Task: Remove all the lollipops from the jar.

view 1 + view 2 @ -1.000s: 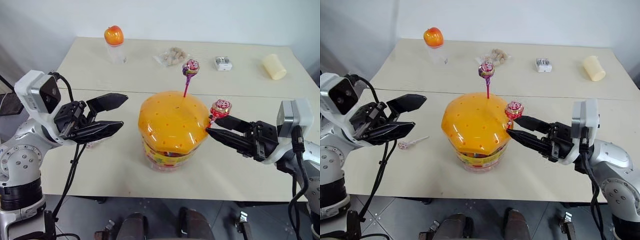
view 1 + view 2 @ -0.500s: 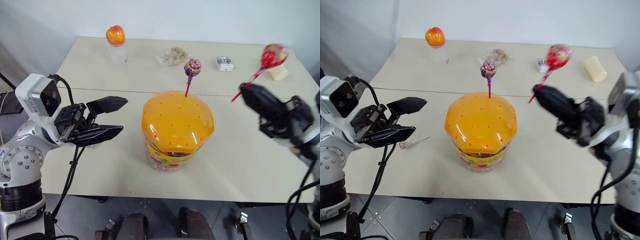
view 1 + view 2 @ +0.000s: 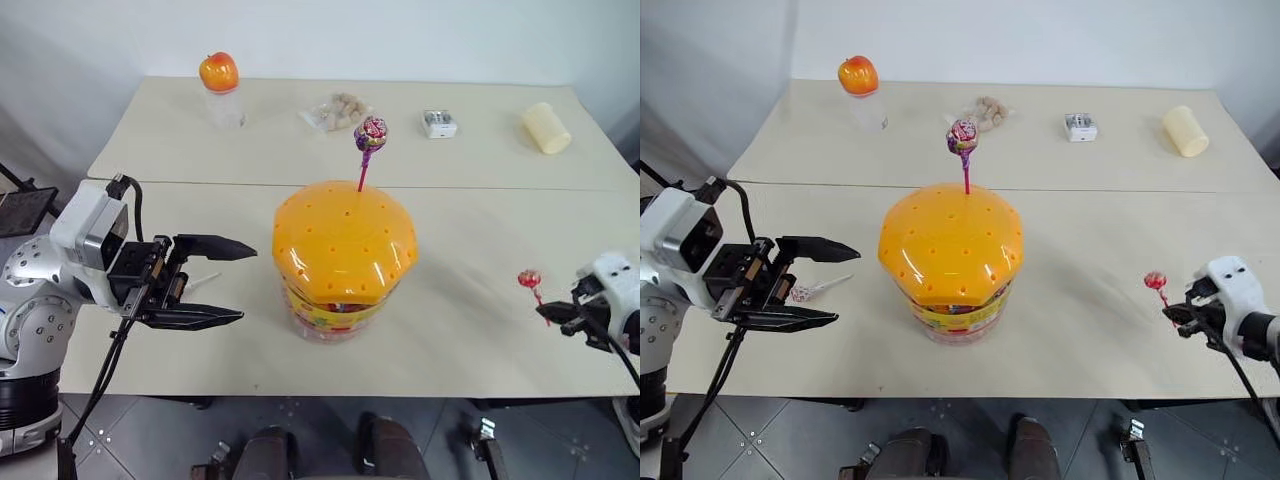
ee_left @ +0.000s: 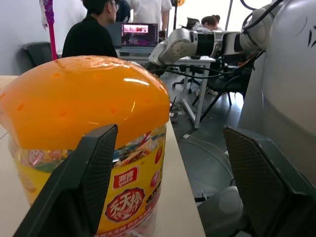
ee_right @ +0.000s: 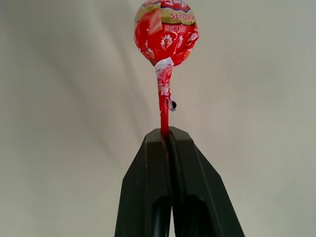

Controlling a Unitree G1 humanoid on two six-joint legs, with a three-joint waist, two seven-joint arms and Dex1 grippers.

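The jar [image 3: 335,300] is clear, with an orange domed lid [image 3: 345,243] speckled with small darker holes; its label [image 4: 126,195] is yellow with red badges bearing white characters. The lollipop above the lid [image 3: 370,131] has a shiny purple-pink wrapper on a magenta stick. The lollipop far to the right of the jar [image 5: 166,30] is red with a yellowish band, on a red stick. The lollipop left of the jar [image 3: 805,292] is pinkish on a white stick. The fingers [image 5: 170,163] are black. The counter [image 3: 480,330] is plain beige.
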